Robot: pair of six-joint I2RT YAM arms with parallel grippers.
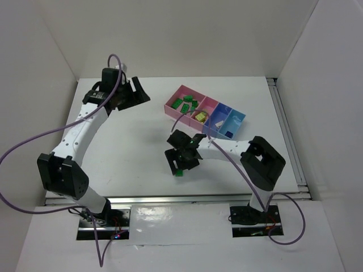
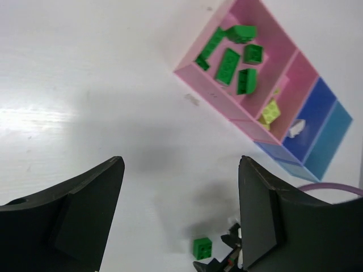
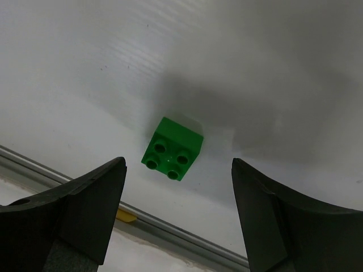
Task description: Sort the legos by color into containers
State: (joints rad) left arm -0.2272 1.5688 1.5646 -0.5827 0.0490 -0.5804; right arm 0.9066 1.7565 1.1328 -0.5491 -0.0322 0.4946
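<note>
Green legos are split btw. two spots: a handful of green legos (image 2: 228,66) lie jumbled in the large pink tray (image 2: 261,25), and one loose green brick (image 3: 172,148), a 2x2 w/ studs up, sits flat on the white table (image 1: 125,136) toward the near edge, well apart from the trays. We see the containers as one row on the far half of the table, right of centre, walls touching: large pink tray, then the small pink tray (image 2: 296,71) w/ a couple of pale yellow legos (image 2: 270,111) in it, then the blue tray (image 2: 315,102), then the light blue tray (image 2: 338,127) at the end. A small white bit (image 2: 296,129) lies in the blue tray; we can't tell what it is. The right gripper (image 3: 177,163) hangs above the loose green brick, jaws spread wide, one finger each side of it and neither touching it, so it has hold of nothing. The left gripper (image 2: 180,167) is over the far left part of the table, looking across at the trays; its jaws are likewise spread wide w/ only bare table btw. them, nothing held. From the left wrist cam we also catch the loose green brick low in view, just beside the right gripper's tip. A purple cable (image 1: 34,139) loops off the left arm.
</note>
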